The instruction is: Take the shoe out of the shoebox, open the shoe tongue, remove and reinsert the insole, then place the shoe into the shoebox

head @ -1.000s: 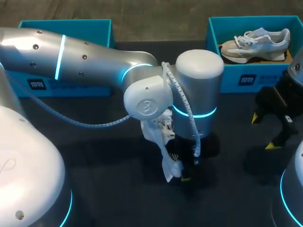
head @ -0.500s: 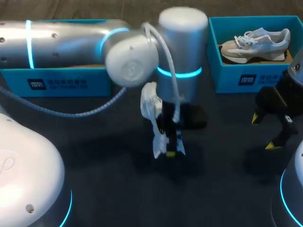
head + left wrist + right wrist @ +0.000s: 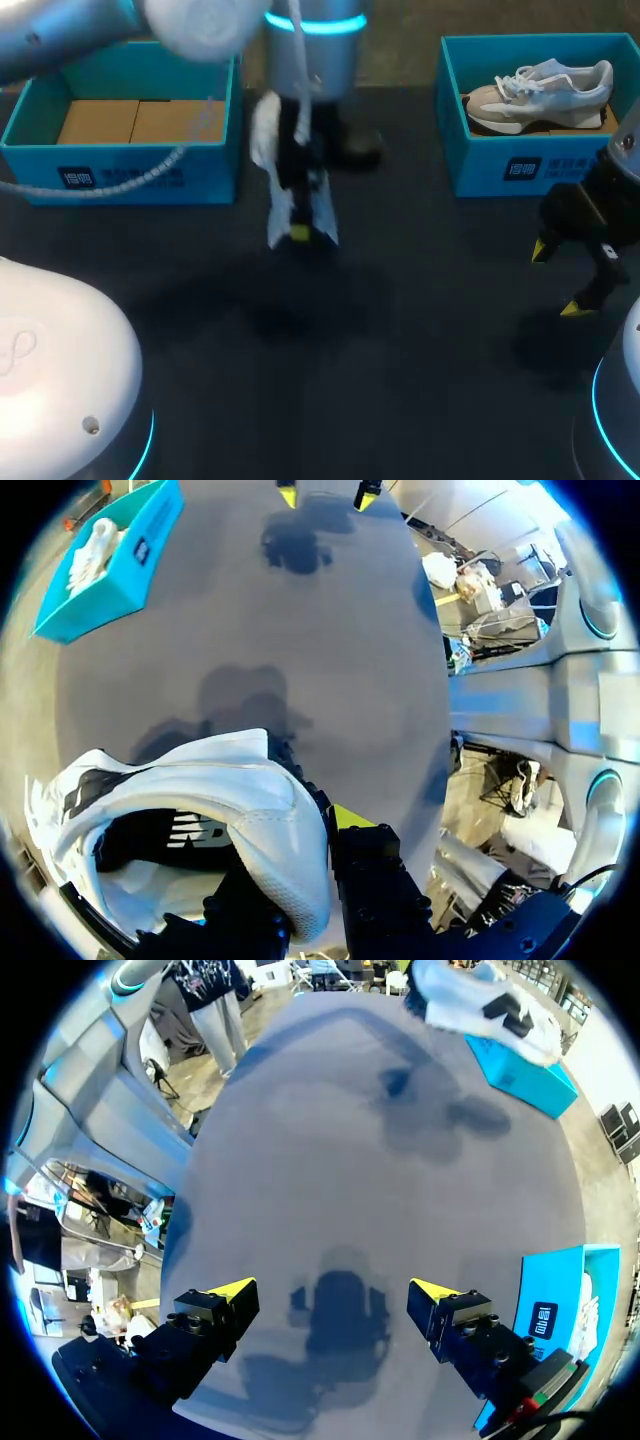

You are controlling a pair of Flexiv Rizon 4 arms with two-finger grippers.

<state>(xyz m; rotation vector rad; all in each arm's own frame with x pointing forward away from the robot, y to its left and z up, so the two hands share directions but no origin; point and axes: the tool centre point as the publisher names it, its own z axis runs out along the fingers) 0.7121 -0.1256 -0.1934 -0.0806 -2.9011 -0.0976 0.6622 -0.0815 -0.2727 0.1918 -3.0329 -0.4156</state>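
Note:
A white shoe with black marks hangs above the table's back middle, and my left gripper is shut on it. In the left wrist view the shoe lies between the two fingers, which pinch its white wall. Beside it, at the back left, stands an open teal shoebox with a bare cardboard floor. My right gripper hovers open at the right edge, in front of a second teal box that holds a grey-and-white shoe. Nothing is between its fingers.
The dark table surface stretches between the two arms. From the right wrist, the held shoe shows far ahead near the left box.
My left arm has swung from the table's middle toward the back and left, carrying the white shoe closer to the left shoebox. The right arm has stayed still.

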